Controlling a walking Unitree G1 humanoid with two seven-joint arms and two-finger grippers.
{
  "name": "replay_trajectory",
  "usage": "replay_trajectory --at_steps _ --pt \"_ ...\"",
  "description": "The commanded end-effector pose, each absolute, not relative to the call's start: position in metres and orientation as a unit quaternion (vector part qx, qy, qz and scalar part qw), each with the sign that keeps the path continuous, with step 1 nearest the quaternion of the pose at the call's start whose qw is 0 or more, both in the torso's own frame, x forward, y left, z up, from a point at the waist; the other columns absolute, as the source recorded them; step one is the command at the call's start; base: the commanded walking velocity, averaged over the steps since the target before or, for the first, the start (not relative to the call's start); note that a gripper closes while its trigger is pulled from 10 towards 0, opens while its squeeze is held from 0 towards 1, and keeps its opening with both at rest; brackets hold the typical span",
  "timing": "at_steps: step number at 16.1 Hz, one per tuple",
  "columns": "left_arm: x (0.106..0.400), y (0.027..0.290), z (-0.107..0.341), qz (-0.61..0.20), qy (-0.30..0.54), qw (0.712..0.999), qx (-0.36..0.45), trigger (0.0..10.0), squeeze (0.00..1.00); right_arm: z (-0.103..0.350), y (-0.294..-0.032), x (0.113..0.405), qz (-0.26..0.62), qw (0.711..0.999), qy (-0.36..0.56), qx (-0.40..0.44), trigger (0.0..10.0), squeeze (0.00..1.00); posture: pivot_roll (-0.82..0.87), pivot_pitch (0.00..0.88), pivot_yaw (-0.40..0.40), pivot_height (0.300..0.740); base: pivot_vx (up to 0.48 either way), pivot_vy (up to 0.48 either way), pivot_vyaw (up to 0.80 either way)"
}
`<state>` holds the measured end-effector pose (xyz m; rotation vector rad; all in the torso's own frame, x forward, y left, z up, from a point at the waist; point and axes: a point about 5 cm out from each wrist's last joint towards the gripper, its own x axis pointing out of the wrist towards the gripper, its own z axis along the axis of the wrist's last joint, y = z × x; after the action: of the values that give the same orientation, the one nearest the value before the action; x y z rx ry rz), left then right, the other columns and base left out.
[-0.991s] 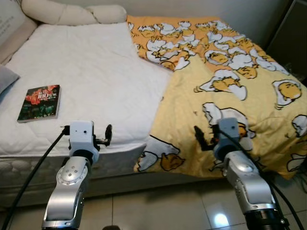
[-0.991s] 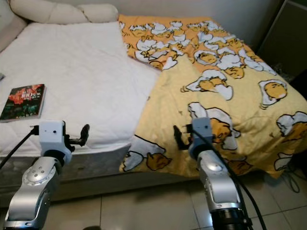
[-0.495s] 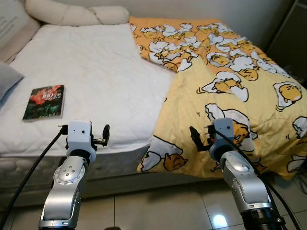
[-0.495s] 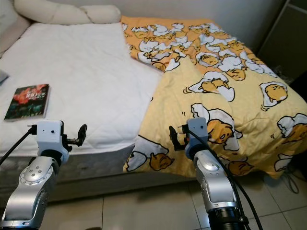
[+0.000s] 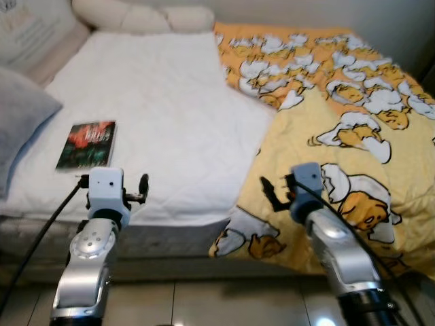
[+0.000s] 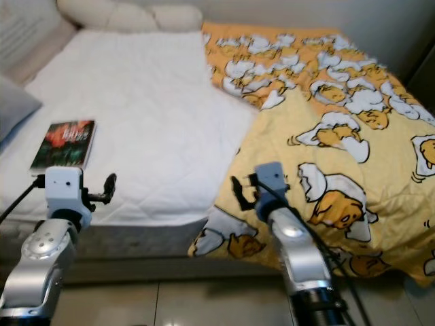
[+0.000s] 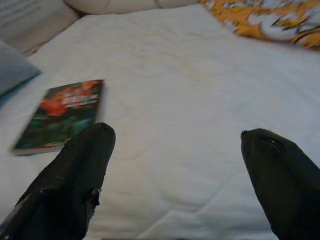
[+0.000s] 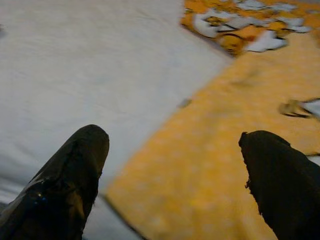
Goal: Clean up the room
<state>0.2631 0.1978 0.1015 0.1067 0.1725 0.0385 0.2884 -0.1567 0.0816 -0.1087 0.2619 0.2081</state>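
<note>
Bed: white quilted cover. Blanket: yellow-orange, printed with a repeating white-and-yellow egg cartoon figure. Book: dark green-black cover with a red-orange picture and pale lettering. Pillow: plain grey. Bolster at the head of the bed: cream. Floor: glossy beige tiles. Both arms silver; left gripper and right gripper have black fingers.

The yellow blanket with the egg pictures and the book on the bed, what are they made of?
The yellow blanket looks like soft printed fabric, probably cotton or fleece: it folds, wrinkles and drapes over the bed's edge. The book looks like a paperback, paper with a smooth printed cover: it lies thin, flat and stiff on the white quilted mattress cover.
</note>
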Motion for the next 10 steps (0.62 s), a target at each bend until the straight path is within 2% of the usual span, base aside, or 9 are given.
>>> replay_trajectory --at_steps 1,10 --pt "0.2643 0.1914 0.1012 0.006 0.087 0.994 0.058 10.0 1.00 0.0787 -0.1616 0.2870 0.094 0.985 0.136 -0.055 10.0 0.00 0.04 0.000 -0.029 0.740 0.307 0.000 0.00" --pt "0.2655 0.1876 0.1005 -0.004 0.089 0.994 0.059 10.0 1.00 0.0780 -0.1580 0.2866 0.107 0.982 0.140 -0.063 10.0 0.00 0.04 0.000 -0.025 0.740 0.318 0.000 0.00"
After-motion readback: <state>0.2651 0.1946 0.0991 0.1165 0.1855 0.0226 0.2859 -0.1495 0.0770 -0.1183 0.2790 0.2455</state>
